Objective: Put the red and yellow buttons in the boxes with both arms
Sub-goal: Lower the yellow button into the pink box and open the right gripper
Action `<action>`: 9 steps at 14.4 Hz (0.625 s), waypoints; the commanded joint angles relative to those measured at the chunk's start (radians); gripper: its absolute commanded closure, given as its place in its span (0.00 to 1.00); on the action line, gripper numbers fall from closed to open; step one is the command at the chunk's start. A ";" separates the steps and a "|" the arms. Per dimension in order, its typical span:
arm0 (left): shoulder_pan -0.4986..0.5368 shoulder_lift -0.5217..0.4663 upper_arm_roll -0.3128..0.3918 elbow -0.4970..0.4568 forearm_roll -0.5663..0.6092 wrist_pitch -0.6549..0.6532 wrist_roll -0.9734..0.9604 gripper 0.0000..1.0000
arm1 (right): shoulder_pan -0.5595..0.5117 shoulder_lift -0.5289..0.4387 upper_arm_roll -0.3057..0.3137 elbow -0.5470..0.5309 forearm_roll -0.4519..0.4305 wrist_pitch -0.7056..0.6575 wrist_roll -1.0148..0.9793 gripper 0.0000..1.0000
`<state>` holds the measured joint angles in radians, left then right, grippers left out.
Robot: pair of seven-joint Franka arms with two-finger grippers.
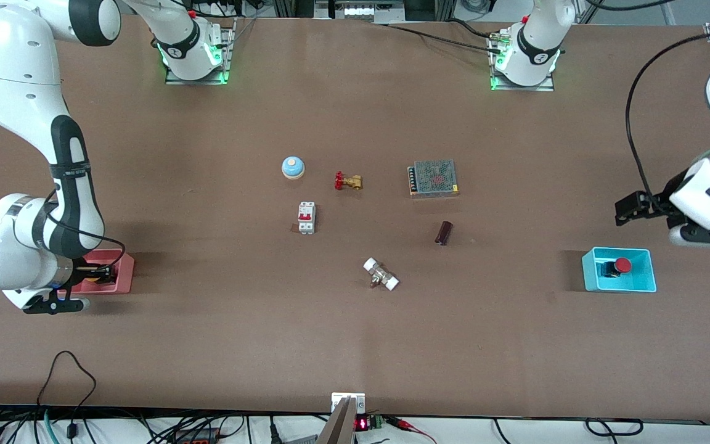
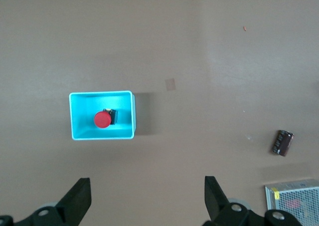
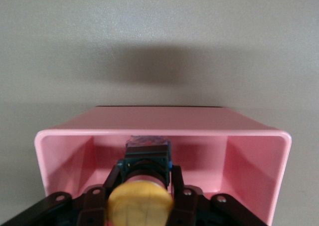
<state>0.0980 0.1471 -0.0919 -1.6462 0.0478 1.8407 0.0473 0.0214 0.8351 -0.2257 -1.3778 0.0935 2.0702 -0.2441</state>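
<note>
Right wrist view: I see the right gripper (image 3: pixel 140 198) clamping the yellow button (image 3: pixel 140 203) inside the pink box (image 3: pixel 259 156). Left gripper (image 2: pixel 144 201) hangs spread wide, empty, above the table beside the cyan box (image 2: pixel 77 117), red button (image 2: pixel 102 119) inside.

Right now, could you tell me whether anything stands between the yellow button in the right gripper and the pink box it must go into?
Nothing visible does. The right gripper holds the yellow button already inside the pink box, with only bare box interior around it.
</note>
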 commanded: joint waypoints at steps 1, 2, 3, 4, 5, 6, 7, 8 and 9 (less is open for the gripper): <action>0.008 -0.090 -0.011 -0.058 0.003 -0.040 -0.012 0.00 | -0.014 0.001 0.012 0.013 0.005 0.002 0.002 0.00; 0.008 -0.092 -0.009 -0.054 -0.014 -0.055 -0.014 0.00 | -0.014 -0.007 0.012 0.013 0.006 -0.002 -0.003 0.00; 0.012 -0.092 -0.008 -0.046 -0.025 -0.061 -0.007 0.00 | -0.014 -0.016 0.011 0.014 0.008 -0.010 -0.006 0.00; 0.014 -0.090 -0.008 -0.032 -0.025 -0.061 0.003 0.00 | -0.014 -0.027 0.011 0.014 0.008 -0.012 -0.006 0.00; 0.015 -0.087 -0.008 -0.009 -0.025 -0.070 0.002 0.00 | -0.017 -0.053 0.011 0.014 0.009 -0.015 -0.006 0.00; 0.015 -0.087 -0.008 0.006 -0.026 -0.090 0.005 0.00 | -0.017 -0.076 0.009 0.014 0.009 -0.033 -0.007 0.00; 0.015 -0.090 -0.008 0.009 -0.022 -0.107 0.008 0.00 | -0.015 -0.106 0.008 0.016 0.008 -0.079 -0.007 0.00; 0.015 -0.090 -0.008 0.019 -0.014 -0.123 0.005 0.00 | -0.015 -0.134 0.005 0.017 0.008 -0.125 -0.006 0.00; 0.012 -0.089 -0.009 0.026 -0.011 -0.139 0.005 0.00 | -0.011 -0.171 0.006 0.028 0.008 -0.157 -0.006 0.00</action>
<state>0.1045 0.0666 -0.0935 -1.6440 0.0368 1.7471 0.0449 0.0154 0.7437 -0.2275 -1.3455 0.0938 1.9834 -0.2432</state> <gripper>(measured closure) 0.000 0.000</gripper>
